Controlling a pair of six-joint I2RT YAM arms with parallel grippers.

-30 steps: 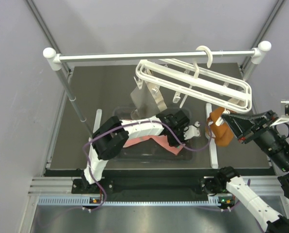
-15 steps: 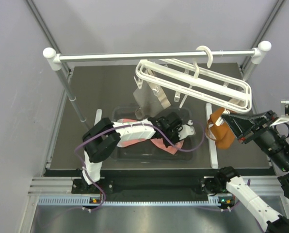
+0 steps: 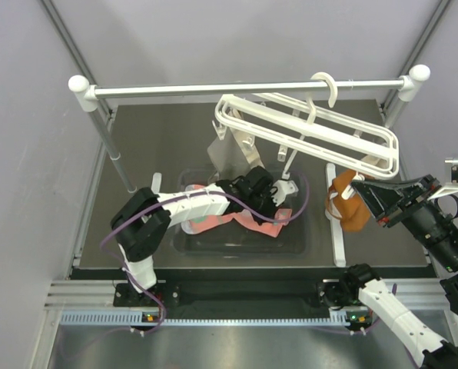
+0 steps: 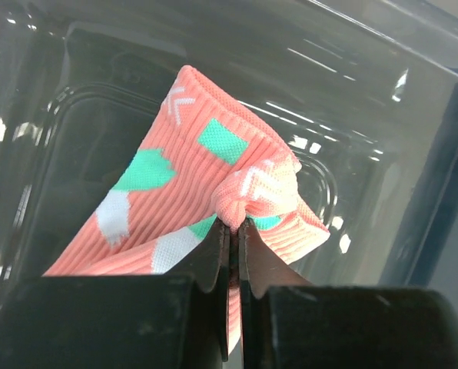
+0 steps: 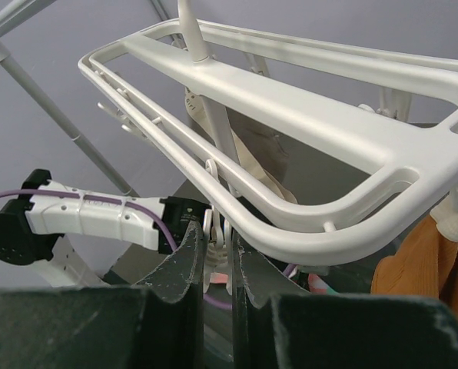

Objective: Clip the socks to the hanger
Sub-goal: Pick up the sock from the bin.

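One salmon-pink sock (image 4: 184,174) with mint and white spots hangs bunched from my left gripper (image 4: 235,224), which is shut on a fold of it. In the top view that gripper (image 3: 276,204) holds the sock (image 3: 253,224) over the clear bin (image 3: 237,244). More pink fabric lies in the bin; I cannot tell whether it is the second sock. The white hanger (image 3: 313,132) hangs tilted by its hook from the metal rail (image 3: 214,90). My right gripper (image 5: 218,244) is shut on a small white clip (image 5: 217,232) under the hanger frame (image 5: 290,100), at its right end (image 3: 358,183).
A rust-orange cloth (image 3: 350,207) hangs from a clip beside my right gripper, and shows in the right wrist view (image 5: 421,261). A beige-grey cloth (image 3: 233,157) hangs from the hanger's left part. Upright metal posts (image 3: 110,146) stand at both ends of the rail.
My left arm has swung left and its gripper has risen a little and shut on the sock. The right arm and the hanger have not moved.
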